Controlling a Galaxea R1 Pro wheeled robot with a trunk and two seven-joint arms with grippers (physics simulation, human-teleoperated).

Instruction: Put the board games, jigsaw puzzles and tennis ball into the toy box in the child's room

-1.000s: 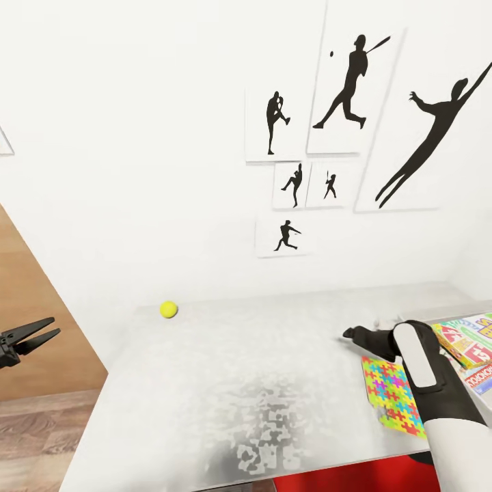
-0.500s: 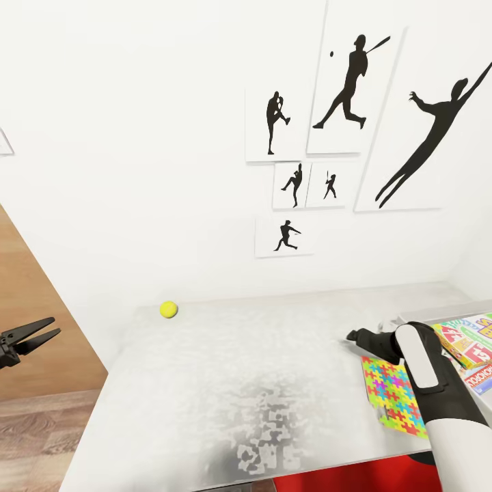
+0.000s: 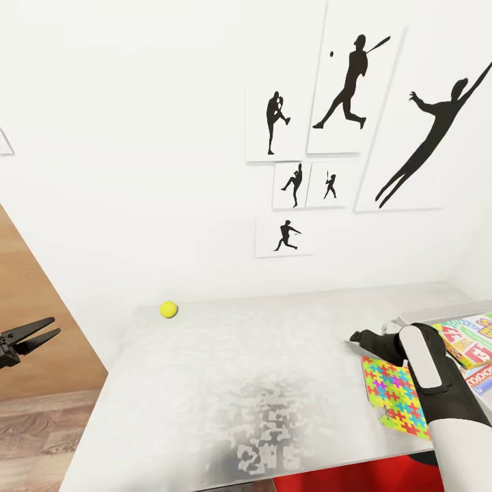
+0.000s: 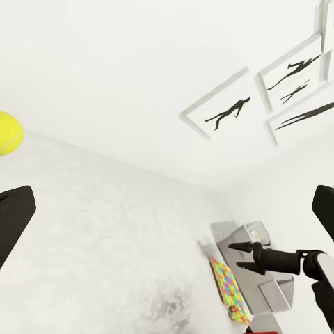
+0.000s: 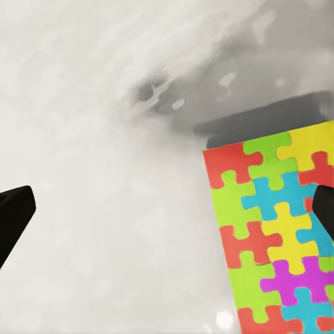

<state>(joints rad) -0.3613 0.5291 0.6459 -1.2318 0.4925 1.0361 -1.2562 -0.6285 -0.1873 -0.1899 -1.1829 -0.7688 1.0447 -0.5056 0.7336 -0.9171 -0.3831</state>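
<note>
The toy box (image 3: 437,316) sits at the surface's (image 3: 260,369) right end, against the wall, and printed game boxes (image 3: 471,342) already lie inside it, so it serves here as the landmark. A jigsaw puzzle (image 3: 393,396) lies flat on the surface just beside the box, on the side toward the robot, probably left there as the next piece to lift. The right gripper (image 3: 360,337) hangs over the surface near the puzzle's far corner and close to the box, its fingers (image 5: 15,216) spread wide and holding nothing. In the right wrist view the puzzle fills one side of the gap between the fingers, which suggests the gripper is lining up on the puzzle's edge. Being thin and flat, the slab offers little to pinch, so an edge grip looks like the likely plan.

The tennis ball (image 3: 169,309) rests far from the box, at the surface's opposite end near the wall. The left gripper (image 3: 41,331) waits off that end, over the floor (image 3: 34,437), well apart from the box, fingers parted and empty. It points toward the ball, perhaps ready for it.
</note>
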